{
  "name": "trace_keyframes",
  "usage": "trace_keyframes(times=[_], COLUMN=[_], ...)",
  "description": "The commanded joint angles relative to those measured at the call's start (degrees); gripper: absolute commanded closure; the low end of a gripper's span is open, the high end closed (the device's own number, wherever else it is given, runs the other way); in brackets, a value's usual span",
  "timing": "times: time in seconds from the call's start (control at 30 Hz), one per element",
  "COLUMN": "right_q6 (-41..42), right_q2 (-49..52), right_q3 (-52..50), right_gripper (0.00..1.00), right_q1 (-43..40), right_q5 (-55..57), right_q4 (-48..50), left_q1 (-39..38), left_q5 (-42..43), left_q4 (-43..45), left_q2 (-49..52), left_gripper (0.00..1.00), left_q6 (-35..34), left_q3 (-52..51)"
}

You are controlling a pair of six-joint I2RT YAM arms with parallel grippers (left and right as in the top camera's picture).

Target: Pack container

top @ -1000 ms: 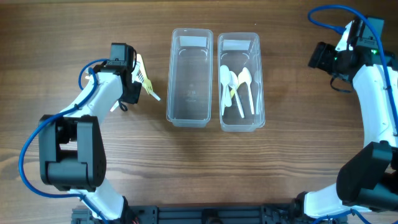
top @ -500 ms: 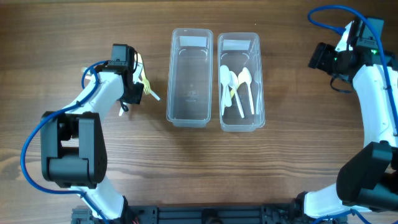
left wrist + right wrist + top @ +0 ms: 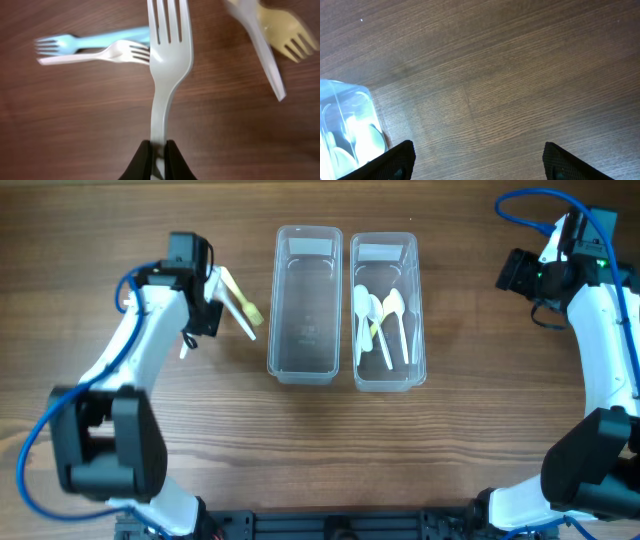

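Note:
Two clear containers stand side by side at mid-table. The left container (image 3: 305, 358) is empty. The right container (image 3: 385, 370) holds several white spoons (image 3: 385, 320); its corner also shows in the right wrist view (image 3: 345, 125). My left gripper (image 3: 159, 152) is shut on the handle of a white fork (image 3: 167, 50), held above the table left of the containers (image 3: 200, 315). Below it lie a blue fork (image 3: 100, 40), a second white fork (image 3: 95, 56), a yellow fork (image 3: 287, 35) and another white utensil (image 3: 260, 50). My right gripper (image 3: 480, 167) is open and empty over bare wood at the far right (image 3: 515, 270).
The yellow fork (image 3: 250, 312) and a white handle (image 3: 232, 288) lie just left of the empty container. Bare wooden tabletop surrounds the containers.
My left arm has shifted a little up with the white fork in its jaws. The right arm has not moved.

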Motion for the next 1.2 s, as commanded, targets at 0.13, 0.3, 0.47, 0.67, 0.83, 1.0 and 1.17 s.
trace_keyframes(times=[0.13,0.3,0.47,0.67,0.83,1.0,1.17], right_q6=[0.2,0.1,0.2,0.2,0.2,0.2,0.2], right_q2=[0.7,0.7,0.7,0.7,0.7,0.7,0.7], right_q3=[-0.2,-0.2,-0.2,-0.2,-0.2,-0.2,-0.2], right_gripper=[0.18,0.18,0.18,0.18,0.18,0.18,0.18], right_q1=[0.1,0.1,0.1,0.1,0.1,0.1,0.1], right_q5=[-0.9,-0.9,-0.9,-0.9,-1.1,-1.1,-1.1], right_q4=[0.6,0.6,0.3,0.3,0.4,0.1,-0.3], left_q1=[-0.3,-3.0,-13.9,-19.3,-19.5,-19.8,-17.8], left_q5=[-0.1,6.4,7.3,9.2,14.8,14.9,10.3], left_q4=[-2.9,-1.9,4.5,10.9,13.1,12.2,12.2], left_q2=[-8.6,-9.6,-9.6,-3.4,2.8,3.9,-0.7], left_gripper=[0.96,0.96,0.96,0.96,0.71,0.42,0.38], left_q6=[0.3,0.2,-6.4,-19.6,-22.3,-22.5,-22.5], left_q3=[2.4,3.7,5.9,5.9,5.9,6.1,8.9])
